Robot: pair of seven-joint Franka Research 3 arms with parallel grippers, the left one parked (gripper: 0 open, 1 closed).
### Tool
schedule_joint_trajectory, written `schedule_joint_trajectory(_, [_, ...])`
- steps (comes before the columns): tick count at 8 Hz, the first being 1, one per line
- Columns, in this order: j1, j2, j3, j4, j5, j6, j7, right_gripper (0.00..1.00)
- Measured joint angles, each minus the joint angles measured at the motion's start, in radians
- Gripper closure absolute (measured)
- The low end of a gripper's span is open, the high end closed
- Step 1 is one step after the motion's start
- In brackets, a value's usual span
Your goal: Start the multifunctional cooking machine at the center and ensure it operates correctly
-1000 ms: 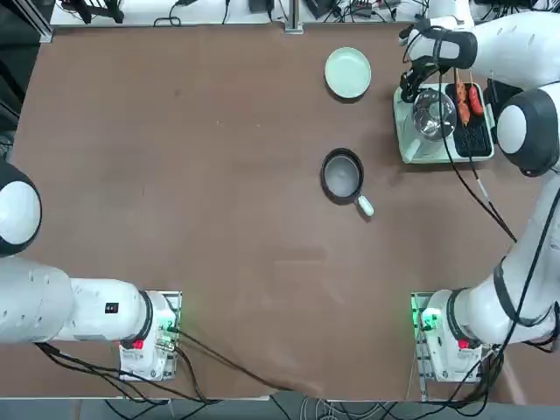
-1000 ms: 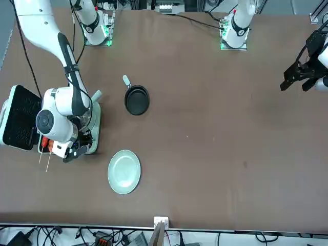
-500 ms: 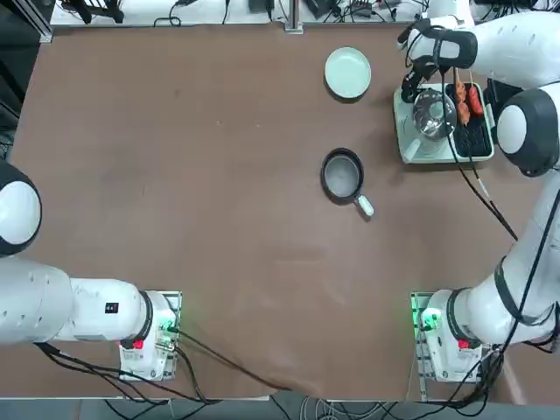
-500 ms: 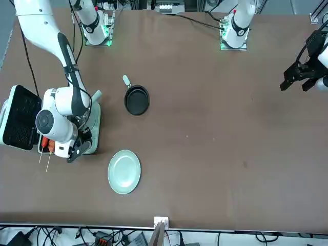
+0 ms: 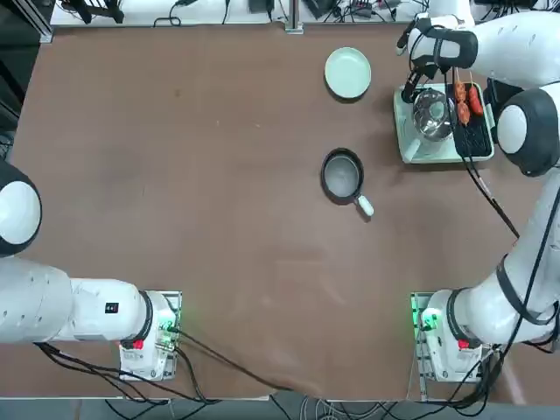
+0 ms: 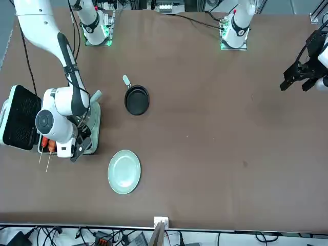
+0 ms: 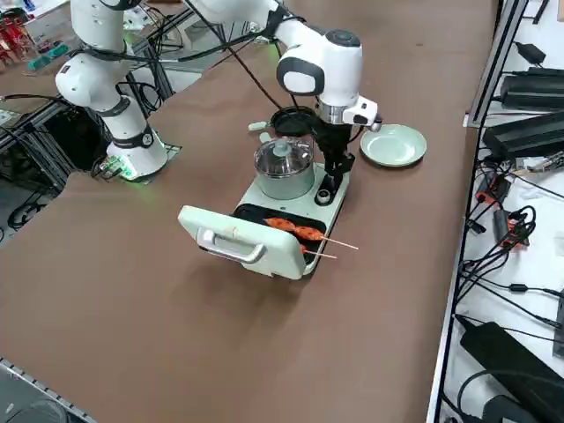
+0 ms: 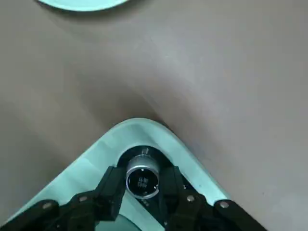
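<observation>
A wide brown matte table (image 5: 219, 175) fills the scene, with cables and power strips along its far edge and off its right side. At the far right of the table sits the multifunctional cooking machine (image 7: 291, 220), a pale mint-green rectangular body with rounded corners. It carries a shiny steel pot (image 7: 284, 167) under a glass lid, and beside it a black ribbed grill plate (image 5: 474, 136) holding reddish sausages on thin skewers (image 7: 295, 231). Its hinged lid (image 7: 238, 242) lies folded open, black and ribbed inside.

The right gripper (image 8: 143, 192) is down at the machine's far-left corner, its black fingers (image 8: 111, 190) set close on either side of a small round metallic knob (image 8: 142, 179) in a dark recess; they clasp it, touching or nearly so. The white wrist hides that corner from overhead.

A round pale green plate (image 5: 347, 72) lies to the left of the machine, near the far edge. A small dark frying pan (image 5: 342, 174) with a white handle rests nearer the middle, well apart from both
</observation>
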Motion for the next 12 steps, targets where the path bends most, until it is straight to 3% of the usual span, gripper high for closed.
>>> schedule_joint_trajectory(4, [-0.014,0.0,0.005,0.004,0.023,-0.005,-0.05,0.56])
schedule_joint_trajectory(6, [-0.036,0.0,0.004,0.021,0.036,-0.021,-0.053,0.4])
schedule_joint_trajectory(7, [-0.062,0.0,-0.004,0.046,0.05,-0.031,-0.055,0.24])
schedule_joint_trajectory(8, [-0.09,-0.002,-0.01,0.089,0.078,-0.075,-0.06,0.04])
schedule_joint_trajectory(10, [-0.111,-0.01,-0.012,0.207,0.099,-0.238,0.023,0.0])
schedule_joint_trajectory(12, [-0.111,-0.029,-0.012,0.349,0.101,-0.425,0.219,0.0])
